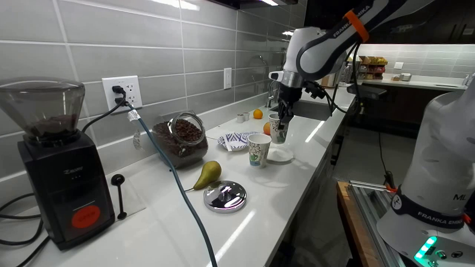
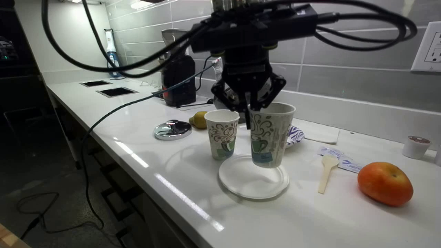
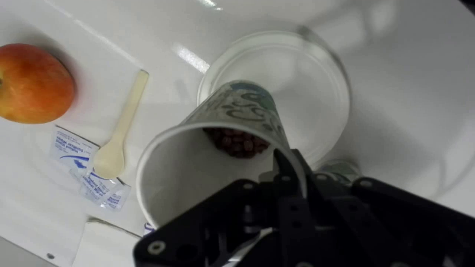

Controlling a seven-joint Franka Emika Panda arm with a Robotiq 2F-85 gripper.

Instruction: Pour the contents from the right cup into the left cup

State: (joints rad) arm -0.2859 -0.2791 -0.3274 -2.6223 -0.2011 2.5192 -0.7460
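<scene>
Currently, two fingers (image 2: pixel 249 117) grip one patterned cup (image 2: pixel 271 143), likely holding beans (image 3: pixel 239 144), near a second cup (image 2: pixel 222 136) and one plate (image 2: pixel 246 181).

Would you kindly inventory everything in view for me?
right cup: one, printed white, in gripper
beans: many, reddish, inside right cup
left cup: one, printed white, beside plate
plate: one, white, on counter
bowl: one, blue-white, near left cup
pear: one, greenish, beside lid
lid: one, chrome, on counter
bean jar: one, clear, by wall
grinder: one, black, by wall
spoon: one, pale, overlapping wipe packets
wipe packets: apparently two, whitish, by spoon
paper: one, white, near bowl
fruit: one, reddish orange, near spoon
orange: one, orange, near pods
pods: two, white, near wall
cords: several, bluish or black, around counter
wall plates: several, white, on wall
sink: one, grey, in counter
arm: one, white, above counter
gripper: one, black, pinching right cup
</scene>
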